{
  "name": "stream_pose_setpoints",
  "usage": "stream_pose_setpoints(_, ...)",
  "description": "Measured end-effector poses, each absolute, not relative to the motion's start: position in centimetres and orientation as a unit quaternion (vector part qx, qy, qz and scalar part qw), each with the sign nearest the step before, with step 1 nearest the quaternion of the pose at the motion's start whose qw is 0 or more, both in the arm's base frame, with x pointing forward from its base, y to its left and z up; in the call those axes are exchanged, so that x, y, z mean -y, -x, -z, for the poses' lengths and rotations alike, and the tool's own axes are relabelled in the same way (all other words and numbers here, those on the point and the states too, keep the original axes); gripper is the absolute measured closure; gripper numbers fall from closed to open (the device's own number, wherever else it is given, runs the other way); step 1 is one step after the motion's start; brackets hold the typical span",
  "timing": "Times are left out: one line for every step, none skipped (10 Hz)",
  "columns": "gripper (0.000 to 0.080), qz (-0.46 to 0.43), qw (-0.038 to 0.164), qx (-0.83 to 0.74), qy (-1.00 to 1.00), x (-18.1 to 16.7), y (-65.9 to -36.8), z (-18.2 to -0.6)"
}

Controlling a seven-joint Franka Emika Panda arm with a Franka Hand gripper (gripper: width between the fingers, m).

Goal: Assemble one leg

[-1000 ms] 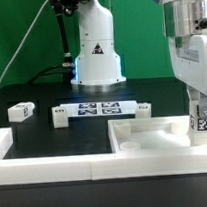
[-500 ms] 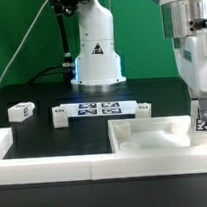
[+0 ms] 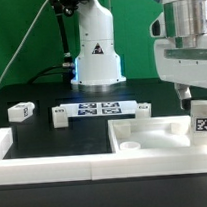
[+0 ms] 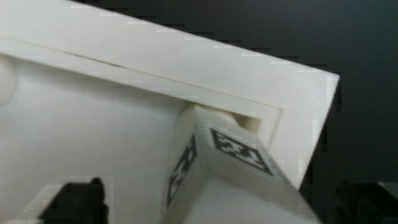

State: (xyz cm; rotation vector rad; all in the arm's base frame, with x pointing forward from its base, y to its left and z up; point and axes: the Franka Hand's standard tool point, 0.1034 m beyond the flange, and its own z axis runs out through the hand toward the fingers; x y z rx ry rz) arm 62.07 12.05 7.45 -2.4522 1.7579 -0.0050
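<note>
Bright, even overhead light — exterior view sharp, soft shadows; wrist view soft, blurred, whites slightly glaring.

I note a glossy white rounded arm base [image 3: 96, 47] with dark joint seams and black cables; grey-white wrist housing [image 3: 184, 46].

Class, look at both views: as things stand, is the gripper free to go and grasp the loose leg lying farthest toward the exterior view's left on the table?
Probably yes. The gripper is open around a leg over the white panel; the far loose leg itself lies unobstructed.
</note>
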Motion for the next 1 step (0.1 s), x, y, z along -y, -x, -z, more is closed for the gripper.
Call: stream_pose_setpoints(0.0150,0.001,0.063,-0.584,0.809,-12.08,-62.06,-7.45)
